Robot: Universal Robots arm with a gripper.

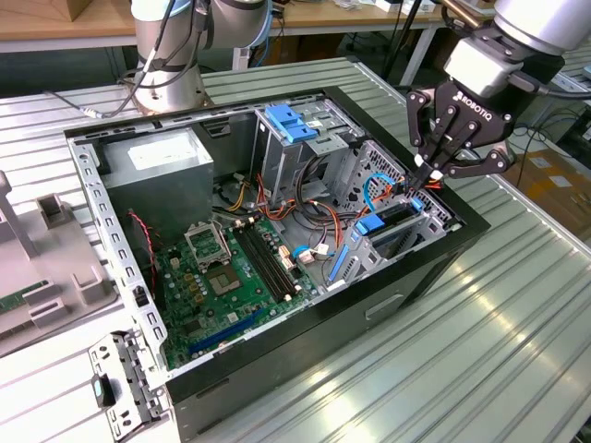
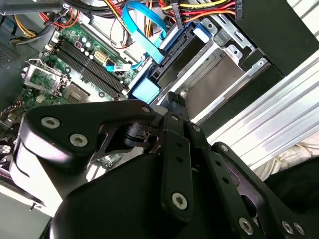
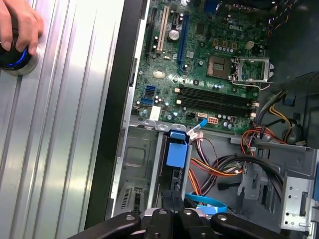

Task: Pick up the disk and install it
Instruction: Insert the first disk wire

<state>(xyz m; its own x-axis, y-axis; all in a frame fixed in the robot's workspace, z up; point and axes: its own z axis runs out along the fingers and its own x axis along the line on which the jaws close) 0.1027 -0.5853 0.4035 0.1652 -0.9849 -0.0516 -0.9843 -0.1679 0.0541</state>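
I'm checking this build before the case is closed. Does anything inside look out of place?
The CPU socket is bare, with no cooler over it. A blue cable loops loose beside the bay that holds the disk, close to the tool. I cannot tell if its end is plugged in.

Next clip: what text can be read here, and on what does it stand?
Black gripper: white maker's lettering on its body, not quoted here.
Grey boxy power supply, white sticker: print too small to read.
Green motherboard: white markings too small to read.
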